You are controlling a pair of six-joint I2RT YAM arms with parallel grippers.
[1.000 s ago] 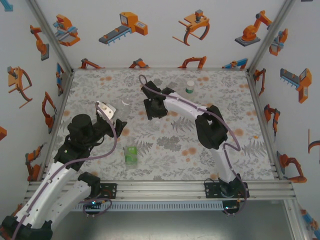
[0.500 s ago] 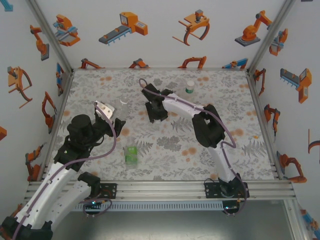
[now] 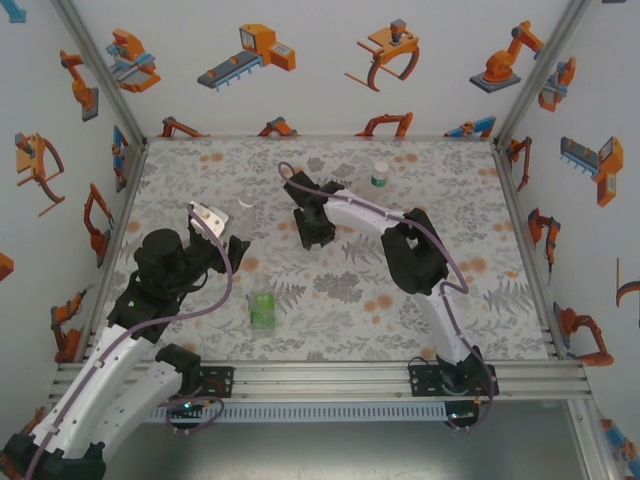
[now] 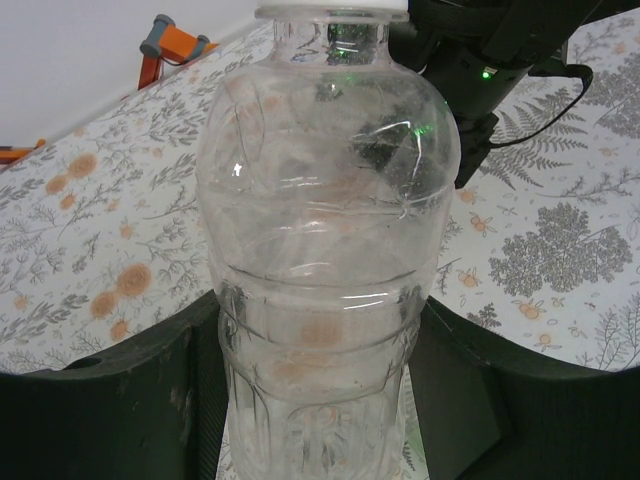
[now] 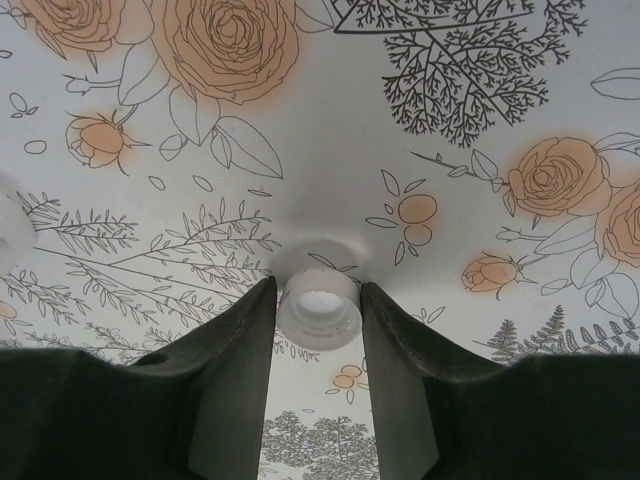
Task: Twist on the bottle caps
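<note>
Right claw (image 5: 318, 288): fingers open on both sides of the cap (image 5: 318, 310), closing but not yet gripping it.
Cap place: flat on the mat (image 5: 330, 150), low centre of the right wrist frame. In the top view it lies under the claw, just above mid-frame.
Cap handling: probably very light, stiff and smooth, so it may tip or squirt out if pinched off-centre. Best taken across its full width, by the side wall.
Left claw (image 4: 320, 400): clamped round the lower body of the clear bottle (image 4: 325, 200), which stands upright mid-frame.
Bottle handling: looks thin-walled and empty, likely to dent or spin under torque. Hold it at the ribbed waist, firmly but without crushing.
Other bottles: the green bottle (image 3: 262, 310) is at lower centre of the top view and the tall bottle (image 3: 380, 175) at upper centre, both well apart from the claws.
</note>
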